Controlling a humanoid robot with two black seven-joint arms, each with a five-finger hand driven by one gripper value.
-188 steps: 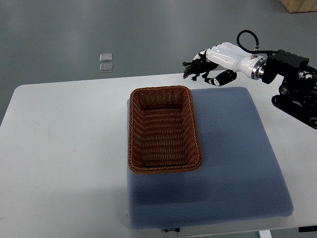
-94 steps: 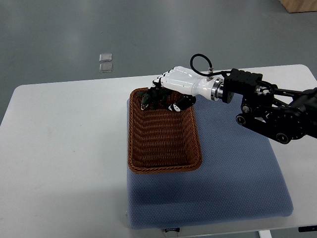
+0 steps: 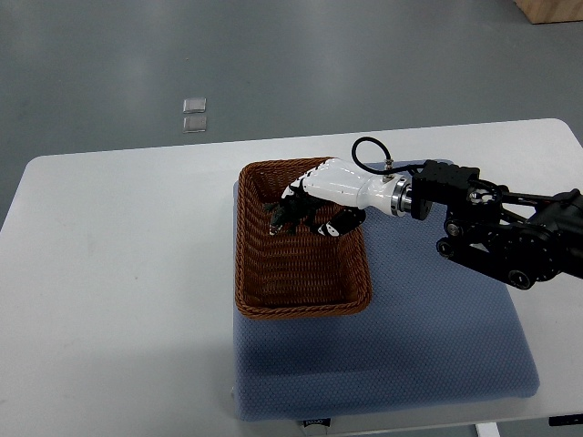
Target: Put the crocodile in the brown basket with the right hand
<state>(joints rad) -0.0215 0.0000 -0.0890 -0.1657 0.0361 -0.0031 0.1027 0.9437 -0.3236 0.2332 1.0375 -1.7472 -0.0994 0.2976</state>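
Observation:
The brown wicker basket [image 3: 260,291] sits on the left part of a blue mat. My right hand [image 3: 321,202], white with black fingertips, reaches in from the right over the basket's far half. Its fingers are shut on a small dark crocodile toy [image 3: 285,211], which hangs low inside the basket, just above the woven bottom. The toy's rear part is hidden by the fingers. The left arm does not show in the top view.
The blue mat [image 3: 428,346] covers the right half of the white table [image 3: 109,291]. My black forearm [image 3: 501,232] lies above the mat's far right part. Two small clear squares [image 3: 194,115] lie on the grey floor beyond the table.
My right hand carried the crocodile from beyond the table's far edge leftward over the basket, then lowered it down into the basket.

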